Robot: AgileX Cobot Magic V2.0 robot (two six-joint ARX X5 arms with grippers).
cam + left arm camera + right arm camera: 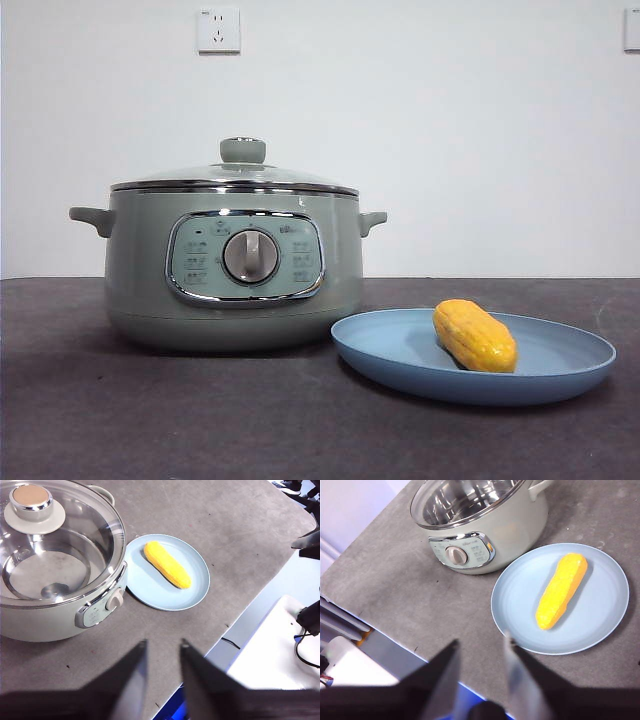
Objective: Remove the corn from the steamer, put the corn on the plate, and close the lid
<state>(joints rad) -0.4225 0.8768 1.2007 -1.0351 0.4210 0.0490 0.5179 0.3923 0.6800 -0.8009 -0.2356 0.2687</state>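
The short yellow corn cob lies flat in the wide light-blue round plate, on the right side of the desk. Just left of the plate stands the big pale-green round steamer pot, with its domed glass lid sitting level on top. The job looks done. The left claw and right claw hang over the near edge, a little open and empty. If either dipped, it might bump the plate and roll the corn off.
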